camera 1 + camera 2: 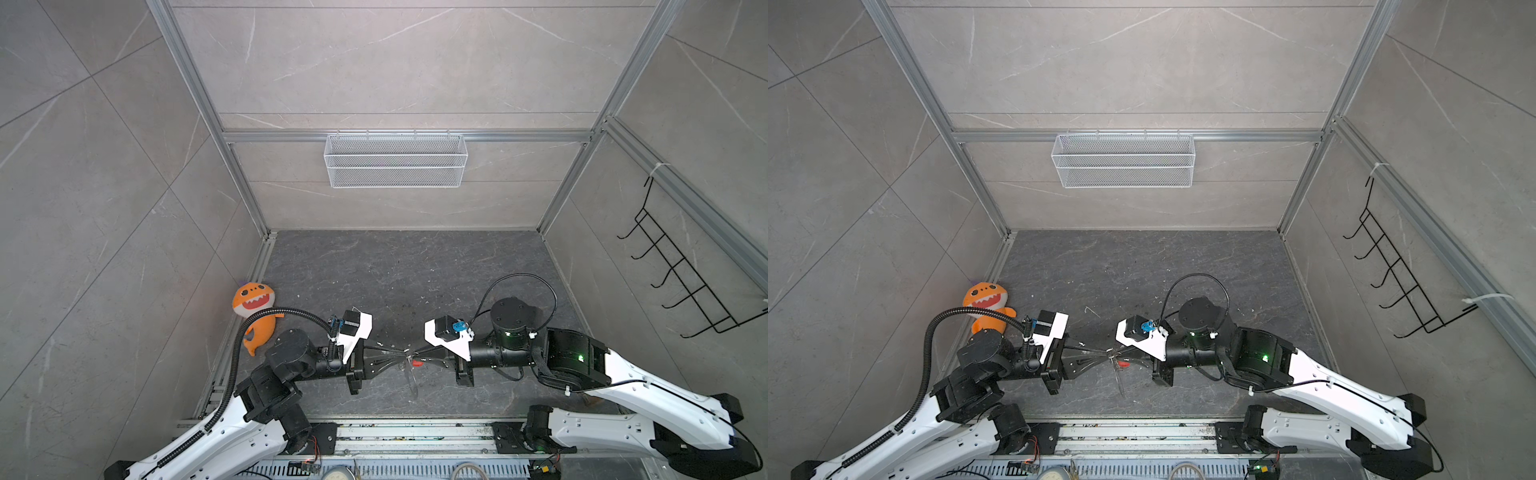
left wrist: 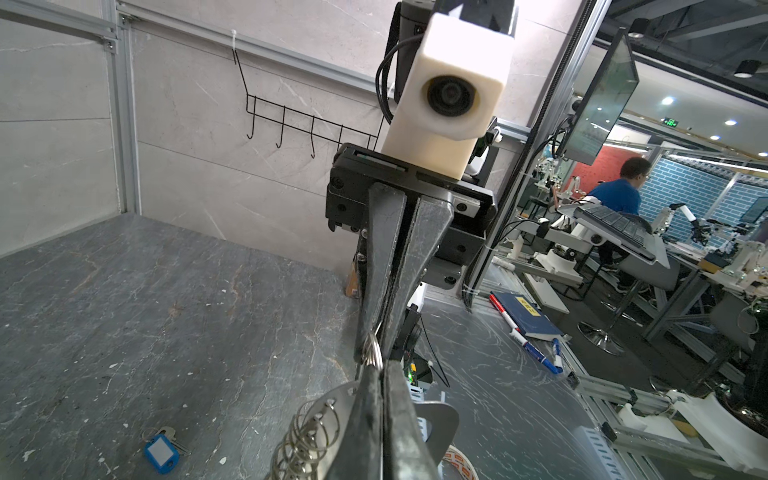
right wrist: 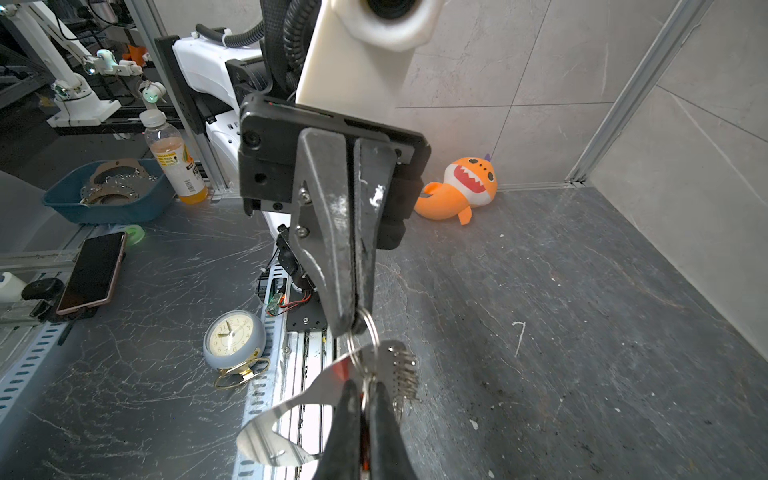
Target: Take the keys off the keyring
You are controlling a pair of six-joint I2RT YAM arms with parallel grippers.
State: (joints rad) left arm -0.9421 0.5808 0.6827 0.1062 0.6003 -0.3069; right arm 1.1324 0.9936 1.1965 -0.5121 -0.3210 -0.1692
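Grey tiled walls close in a dark tabletop (image 1: 415,270), with a mesh basket (image 1: 395,160) on the back wall, a hook rack (image 1: 681,270) on the right wall and an orange plush (image 1: 255,309) by the left wall. In both top views the arms meet tip to tip near the front middle. The left hand (image 1: 402,352) and the right hand (image 1: 417,353) are each closed and almost touching, raised off the tabletop. The keyring (image 1: 410,376) hangs between them, and the red key (image 1: 417,363) shows just under the right hand's tips.

From the left wrist, the left hand (image 2: 382,374) is clamped on the keyring (image 2: 372,351). Its silver ring sticks out past the tips, and the fob (image 2: 440,419), with a row of small rings, spreads on either side of the fingers. The right hand (image 2: 376,334) faces it, fingers together, its tips at the same ring. The blue key (image 2: 161,451) lies alone on the tabletop, well apart from both hands.

From the right wrist, the right hand (image 3: 361,384) is closed, with the red key (image 3: 365,440) showing between its fingers. The left hand (image 3: 351,324) comes from opposite, pinching the ring. The fob (image 3: 282,432) hangs on either side of the right fingers. The plush (image 3: 461,189) lies against the wall. A clock (image 3: 232,338), a phone (image 3: 93,272), a bottle (image 3: 174,162) and a blue bin (image 3: 108,195) sit beyond the front rail.
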